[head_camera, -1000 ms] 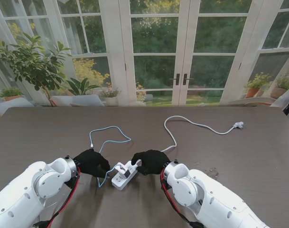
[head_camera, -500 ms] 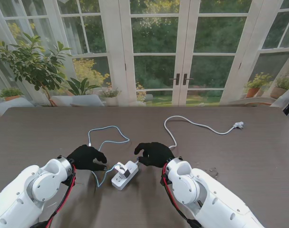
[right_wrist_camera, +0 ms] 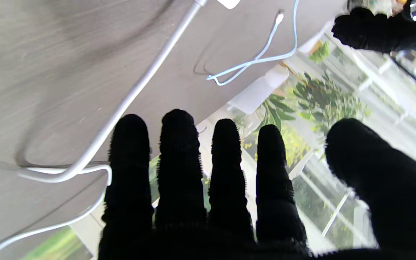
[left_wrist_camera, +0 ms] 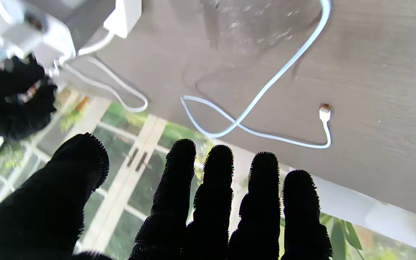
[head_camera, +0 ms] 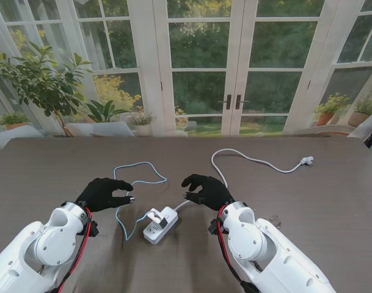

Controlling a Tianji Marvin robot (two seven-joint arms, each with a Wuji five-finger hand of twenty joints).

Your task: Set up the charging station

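The white plastic power strip (head_camera: pixel 159 224) lies on the dark wood-grain table (head_camera: pixel 332 201), close to its near edge at the middle, a boxy block with a small white charger plugged on top. A thin pale-blue cable (head_camera: pixel 138 183) loops from it toward the far-left, its small connector end (left_wrist_camera: pixel 324 112) lying free on the surface. The thick white cord (head_camera: pixel 234 160) curves off toward the far-right corner and ends in a plug (head_camera: pixel 306 161).

The left hand (head_camera: pixel 104 193), in fuzzy black fabric, hovers left of the strip, fingers loosely spread and grasping nothing. The right hand (head_camera: pixel 205 190) hovers just right of it, fingers likewise spread, holding nothing.

Bare surface stretches wide toward both side edges. The strip's sockets are small but can be made out, and the left wrist view cuts the strip off at its frame.
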